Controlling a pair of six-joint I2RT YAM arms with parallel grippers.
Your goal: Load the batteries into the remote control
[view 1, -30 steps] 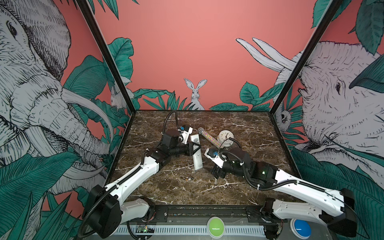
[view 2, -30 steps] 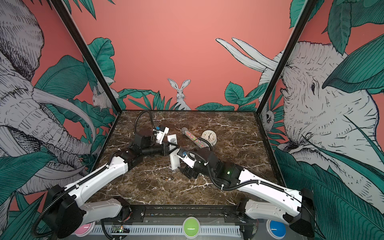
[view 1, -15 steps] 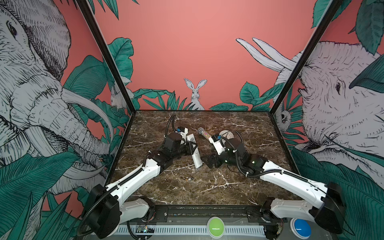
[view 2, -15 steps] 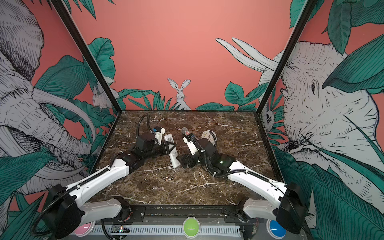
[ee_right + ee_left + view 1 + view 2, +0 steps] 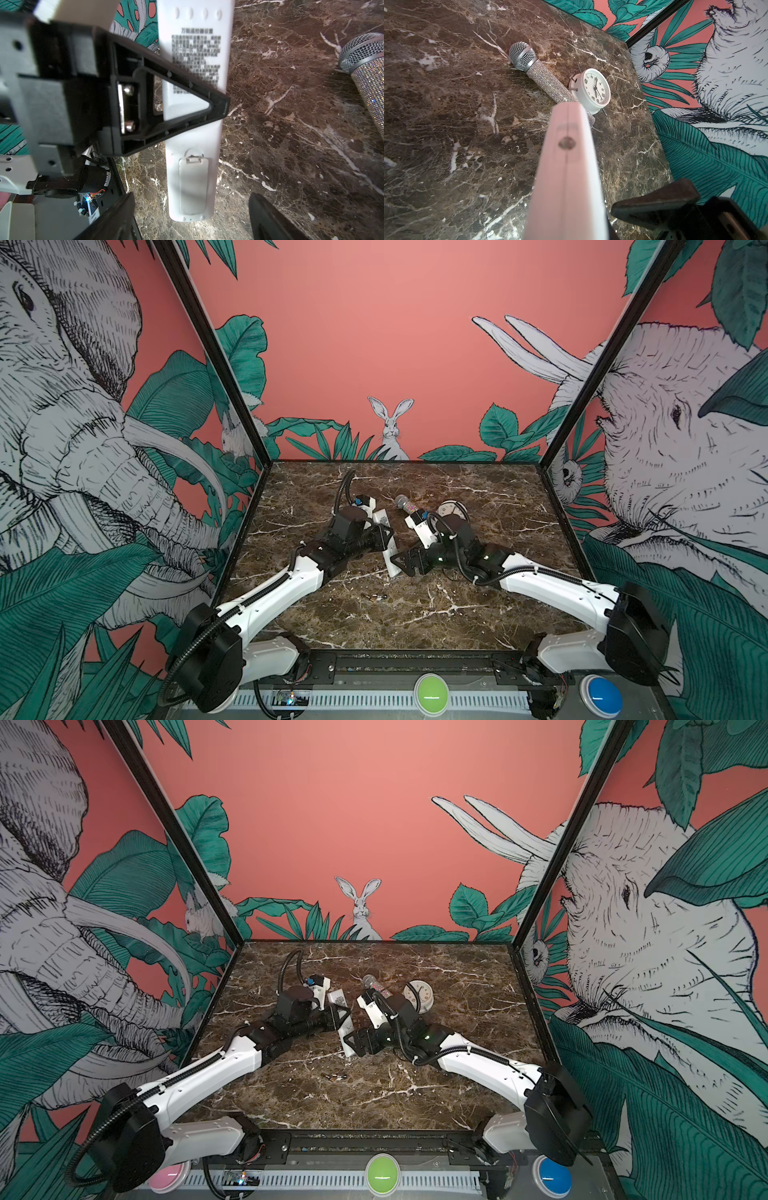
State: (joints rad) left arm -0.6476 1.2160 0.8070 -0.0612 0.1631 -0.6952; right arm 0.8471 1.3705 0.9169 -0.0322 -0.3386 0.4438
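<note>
The left gripper (image 5: 384,540) is clamped tight on the remote (image 5: 390,564) about halfway along it, near the middle of the desk (image 5: 415,614). The remote runs roughly from the back edge toward the front edge. Its buttoned end points back, and its plain end points forward and down. Whether that low end touches the desk is hard to say from a top view.

In the right wrist view the remote's white back (image 5: 195,143) faces the camera, with printed text on it. The battery cover (image 5: 194,187) is shut in place near the end. One black triangular finger (image 5: 176,104) of the left gripper lies across the back above the cover.

The right gripper (image 5: 400,566) sits just beside the remote's low end with its jaws wide apart. It holds nothing. In the right wrist view its two fingers (image 5: 118,216) stand on either side of the cover end, clear of the plastic.

The batteries (image 5: 374,596) lie on the bare desk toward the front edge, apart from the remote and between the two arms. They look like a close pair, though they are too small to be sure.

Toward the back, a microphone (image 5: 405,504) lies at a slant with its mesh head toward the back edge. Just beside its handle stands a clock (image 5: 451,509).
</note>
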